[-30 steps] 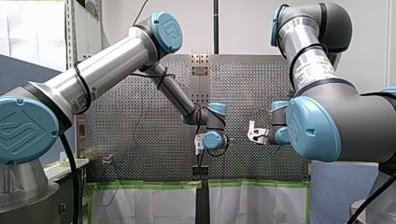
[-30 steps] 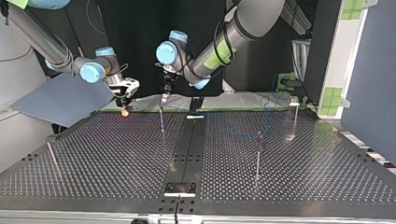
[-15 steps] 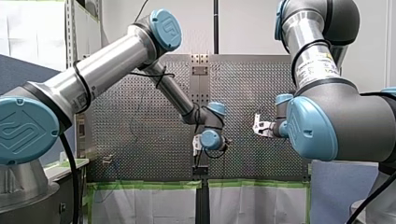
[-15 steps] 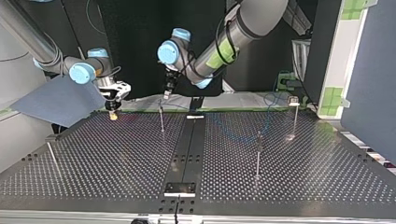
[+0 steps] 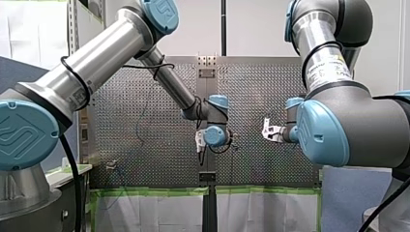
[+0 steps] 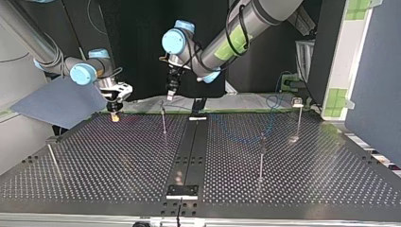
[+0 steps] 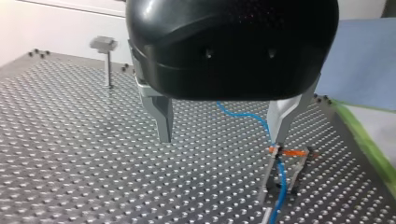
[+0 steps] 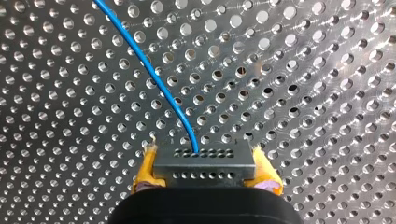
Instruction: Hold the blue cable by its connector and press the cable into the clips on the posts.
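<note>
In the right wrist view, my right gripper (image 8: 205,179) is shut on the grey connector (image 8: 204,163), gripped between its yellow pads. The blue cable (image 8: 154,74) runs out of the connector over the perforated table. My left gripper (image 7: 224,135) hangs open with bare metal fingers (image 7: 163,123). Just under its one finger the blue cable (image 7: 280,179) sits in a clip on a post (image 7: 275,156). In the top view my left gripper (image 6: 170,92) is above a thin post (image 6: 163,120), and my right gripper (image 6: 114,116) hovers low near the table's far edge at the view's left.
More thin posts stand on the table (image 6: 94,156): one (image 6: 261,156) right of the middle, one (image 6: 298,116) at the far right, one (image 6: 51,158) at the left edge. A blue-grey sheet (image 6: 61,101) lies beyond the far left corner.
My left gripper has lifted up and away from the post's top, still open. My right gripper moved toward the top view's left with the connector, then held still.
</note>
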`<state>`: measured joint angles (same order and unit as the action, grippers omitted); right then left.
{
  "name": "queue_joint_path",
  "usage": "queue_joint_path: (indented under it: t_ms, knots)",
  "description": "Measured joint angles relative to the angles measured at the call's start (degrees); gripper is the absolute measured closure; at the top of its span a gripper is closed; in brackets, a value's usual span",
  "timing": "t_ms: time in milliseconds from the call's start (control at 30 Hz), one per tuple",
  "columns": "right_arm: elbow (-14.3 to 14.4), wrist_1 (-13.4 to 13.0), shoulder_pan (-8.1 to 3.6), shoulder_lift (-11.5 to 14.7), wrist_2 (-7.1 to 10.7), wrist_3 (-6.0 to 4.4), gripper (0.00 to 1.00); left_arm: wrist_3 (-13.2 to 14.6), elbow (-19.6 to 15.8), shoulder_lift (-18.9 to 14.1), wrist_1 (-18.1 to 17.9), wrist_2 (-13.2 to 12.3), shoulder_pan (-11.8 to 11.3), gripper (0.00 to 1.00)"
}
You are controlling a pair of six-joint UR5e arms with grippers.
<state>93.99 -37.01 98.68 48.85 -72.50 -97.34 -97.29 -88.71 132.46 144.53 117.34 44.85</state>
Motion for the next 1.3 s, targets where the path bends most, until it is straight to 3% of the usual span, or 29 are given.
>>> queue_joint_path:
  t_ms: [433, 833, 1300]
  knots:
    - [0.0, -0.1, -0.01, -0.1, 0.68, -0.40, 1.00, -1.5, -6.5, -6.5, -6.5, 6.0, 0.5, 0.00]
    - [0.0, -0.1, 0.01, -0.1, 0.70, -0.41, 1.00, -5.1, -13.2, -13.2, -12.9, 7.2, 0.7, 0.00]
    - [-0.1, -0.1, -0.01, -0.1, 1.37, -0.51, 1.00, -5.8, -20.1, -20.1, -13.3, 9.3, 1.6, 0.00]
